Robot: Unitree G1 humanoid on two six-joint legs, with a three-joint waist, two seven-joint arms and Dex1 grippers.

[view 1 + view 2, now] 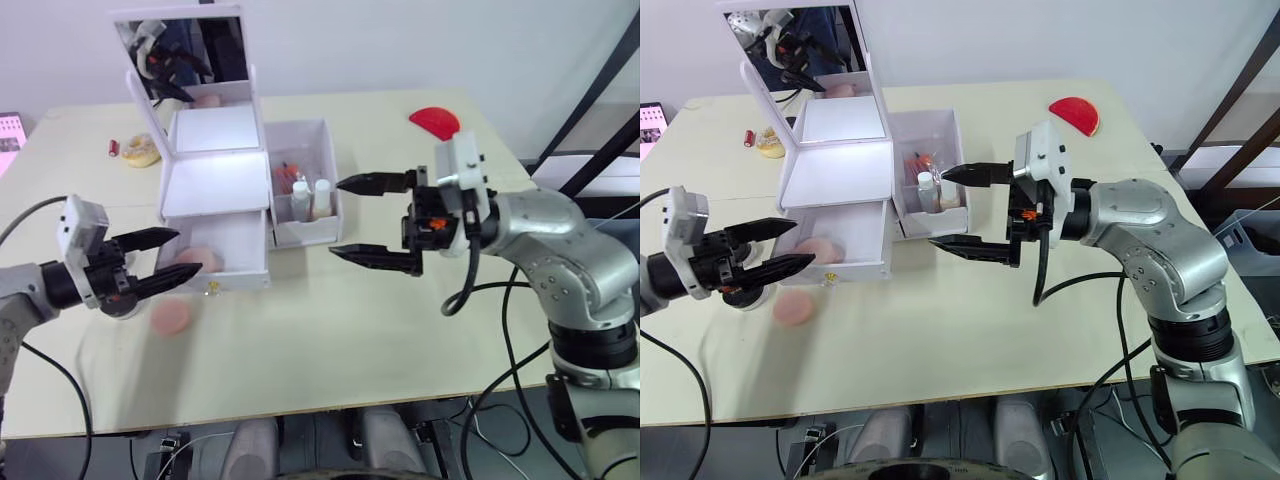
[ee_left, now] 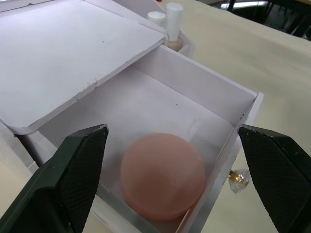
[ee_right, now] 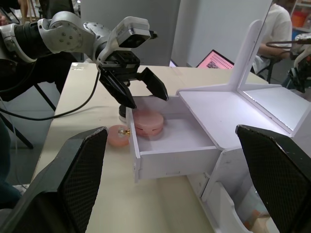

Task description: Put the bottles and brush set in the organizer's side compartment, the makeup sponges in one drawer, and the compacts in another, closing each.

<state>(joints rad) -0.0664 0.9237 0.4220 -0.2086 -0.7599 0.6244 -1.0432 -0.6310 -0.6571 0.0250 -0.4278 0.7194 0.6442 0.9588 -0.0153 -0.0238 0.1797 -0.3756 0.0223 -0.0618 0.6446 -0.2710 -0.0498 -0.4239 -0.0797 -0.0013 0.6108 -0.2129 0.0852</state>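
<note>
**Open drawer, one sponge in**

L gripper [image 1: 172, 262]: I see fingers apart, empty, at the pulled-out drawer [image 1: 232, 262] front. R gripper [image 1: 372, 218]: fingers wide apart, empty, beside side compartment [image 1: 325, 222]. Bottles [image 1: 310, 199] stand inside; brush set partly hidden. Peach sponge [image 2: 163, 177] in drawer, second sponge [image 1: 170, 317] on cream table [image 1: 330, 340]. Compacts hard to make out.
</note>
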